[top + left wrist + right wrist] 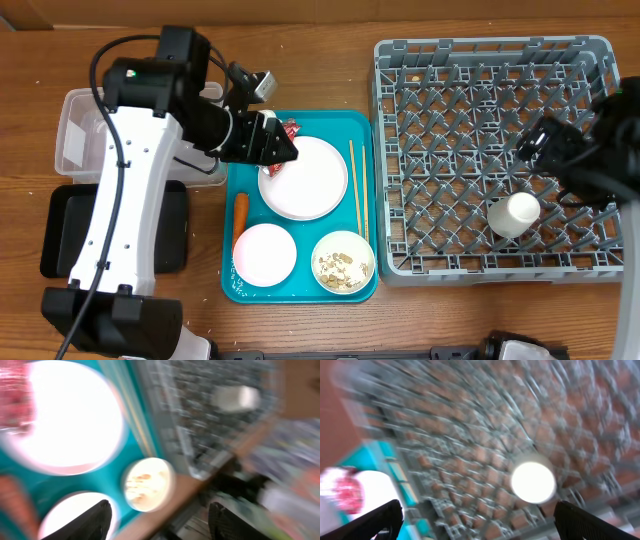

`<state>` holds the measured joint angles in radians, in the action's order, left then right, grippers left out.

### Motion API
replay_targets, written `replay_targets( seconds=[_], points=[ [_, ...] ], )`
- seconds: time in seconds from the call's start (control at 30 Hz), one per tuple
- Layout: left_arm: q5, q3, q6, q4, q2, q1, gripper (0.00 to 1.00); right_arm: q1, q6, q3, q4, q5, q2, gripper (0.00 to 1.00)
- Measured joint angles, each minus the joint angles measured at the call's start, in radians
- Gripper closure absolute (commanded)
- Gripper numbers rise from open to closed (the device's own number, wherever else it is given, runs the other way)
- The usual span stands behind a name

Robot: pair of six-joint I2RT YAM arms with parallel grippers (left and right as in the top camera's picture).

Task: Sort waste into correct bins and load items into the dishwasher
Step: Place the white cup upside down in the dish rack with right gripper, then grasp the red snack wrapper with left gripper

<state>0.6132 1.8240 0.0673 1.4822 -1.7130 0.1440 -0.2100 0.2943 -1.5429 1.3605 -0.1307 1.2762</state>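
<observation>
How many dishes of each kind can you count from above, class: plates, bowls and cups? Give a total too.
Plates: 2, a large white plate and a small pale pink plate, both on the teal tray
Bowls: 1, the bowl on the same tray
Cups: 1, the cup in the grey rack
Total: 4

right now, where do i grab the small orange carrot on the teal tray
Its middle, from straight above, fingers closing across its width, probably. The small orange carrot lies flat, hemmed by the teal plastic tray's wall, a large round white plate and a smaller pink plate, so side approaches look blocked.
</observation>
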Motion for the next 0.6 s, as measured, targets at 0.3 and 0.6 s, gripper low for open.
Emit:
replay_targets(
  seconds=[0.3, 0.6],
  points=[
    [-0.544, -0.123, -0.328, -0.226, 0.0, 0.206, 0.18, 0.075, -0.003, -0.023, -0.019, -0.128, -0.146, 0.0],
    [-0.662, -0.389, -0.435, -0.41, -0.053, 0.197, 0.22, 0.075, -0.005, -0.022, 0.045, -0.151, -0.084, 0.0]
  ],
)
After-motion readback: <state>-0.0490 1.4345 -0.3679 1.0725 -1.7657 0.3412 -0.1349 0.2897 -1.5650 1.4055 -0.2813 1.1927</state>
